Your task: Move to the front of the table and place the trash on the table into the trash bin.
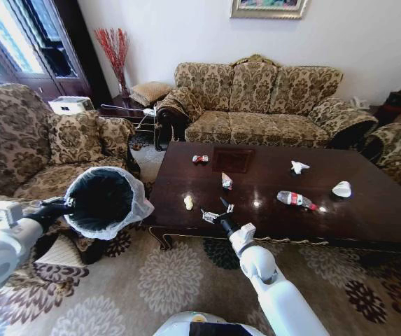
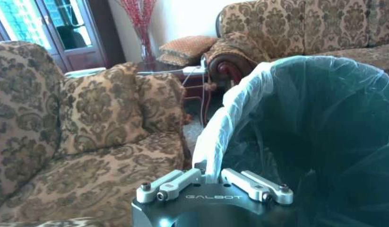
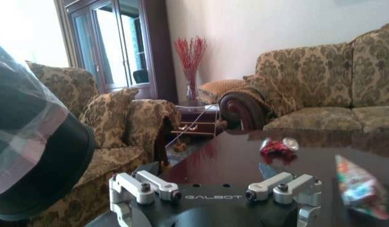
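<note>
The left claw (image 2: 213, 182), marked GALBOT, is closed on the rim of the trash bin (image 1: 102, 201), held tilted beside the surface (image 1: 368, 210). The right claw (image 1: 216, 211) is spread open, empty, at the near edge. Farther off, the bottle (image 1: 295, 199) is laid flat, its long axis left-right; its label cannot be read.

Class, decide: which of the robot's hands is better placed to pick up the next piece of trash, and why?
Right. The right hand is open over the table near a wrapper; the left hand grips the trash bin rim.
</note>
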{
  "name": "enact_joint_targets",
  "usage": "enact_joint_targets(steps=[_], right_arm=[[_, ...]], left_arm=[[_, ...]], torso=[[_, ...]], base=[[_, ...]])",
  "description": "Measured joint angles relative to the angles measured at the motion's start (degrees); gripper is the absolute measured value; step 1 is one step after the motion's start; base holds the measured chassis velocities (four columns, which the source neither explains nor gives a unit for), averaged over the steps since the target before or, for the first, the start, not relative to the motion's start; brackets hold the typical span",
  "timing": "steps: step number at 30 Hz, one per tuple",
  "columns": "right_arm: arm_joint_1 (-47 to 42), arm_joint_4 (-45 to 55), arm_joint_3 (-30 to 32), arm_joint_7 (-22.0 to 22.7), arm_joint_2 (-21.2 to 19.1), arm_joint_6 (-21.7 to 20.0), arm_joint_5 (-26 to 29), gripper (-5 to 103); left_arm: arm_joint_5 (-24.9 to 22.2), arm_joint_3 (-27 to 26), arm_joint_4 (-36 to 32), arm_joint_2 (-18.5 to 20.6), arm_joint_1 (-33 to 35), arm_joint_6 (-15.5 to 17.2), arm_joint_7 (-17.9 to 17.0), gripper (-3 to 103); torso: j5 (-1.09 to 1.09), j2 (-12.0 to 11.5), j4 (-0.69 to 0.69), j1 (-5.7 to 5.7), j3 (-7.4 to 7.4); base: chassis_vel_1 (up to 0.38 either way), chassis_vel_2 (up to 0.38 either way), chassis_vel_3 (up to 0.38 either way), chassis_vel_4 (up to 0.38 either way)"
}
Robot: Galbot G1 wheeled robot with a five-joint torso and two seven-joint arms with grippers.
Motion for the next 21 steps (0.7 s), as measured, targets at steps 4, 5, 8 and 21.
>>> enact_joint_targets(steps=[4,5,8,21], right_arm=[[3.2,-4.0,-1.9,2.3,1.6,-2.1,1.9,100],[3.9,-4.9,-2.3,2.9,1.9,-2.7,2.2,100],[6.8,-9.1,-3.3,4.9,3.6,-4.0,2.4,100],[11.8,-19.6,-3.2,9.2,6.4,-4.0,1.0,100]], left_arm=[[0.1,0.2,-0.1,0.0,0.2,0.0,-0.1,0],[0.1,0.2,-0.2,0.0,0.2,0.0,-0.1,0],[0.2,0.2,-0.6,-0.1,0.4,0.0,-0.1,0],[0.9,1.2,-1.5,-1.3,0.7,0.0,0.0,0]], torso=[[-0.04,0.0,0.02,0.00,0.00],[-0.05,0.0,0.03,0.00,0.00],[-0.06,0.0,0.06,0.00,0.00],[-0.03,0.0,0.02,0.01,0.00]], base=[[0.175,0.173,-0.187,-0.169],[0.136,0.158,-0.170,-0.114],[0.087,0.054,-0.041,-0.024],[-0.024,-0.018,0.007,0.006]])
